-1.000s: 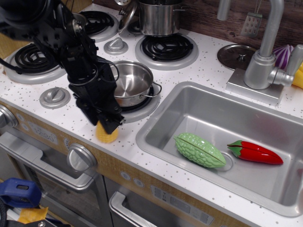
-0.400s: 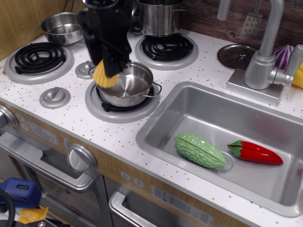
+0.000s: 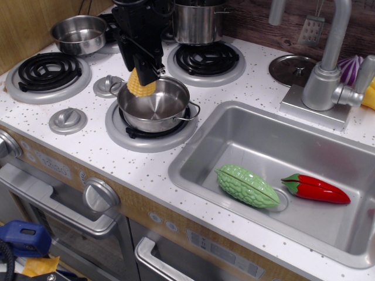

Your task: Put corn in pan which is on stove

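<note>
My black gripper (image 3: 143, 73) is shut on the yellow corn (image 3: 141, 85) and holds it in the air over the far left rim of the pan (image 3: 158, 107). The corn hangs below the fingers, ridged dome down. The shiny steel pan with wire loop handles sits on the front right coil burner of the white speckled stove (image 3: 88, 140). The pan's inside looks empty.
A small steel bowl (image 3: 78, 32) stands at the back left, a tall steel pot (image 3: 197, 22) behind the back right burner. The sink (image 3: 281, 170) at right holds a green gourd (image 3: 247, 185) and a red pepper (image 3: 315, 188). The faucet (image 3: 328, 76) stands behind it.
The gripper lifted the corn from the stove's front edge, carried it up and back, and now holds it higher over the pan's left rim.
</note>
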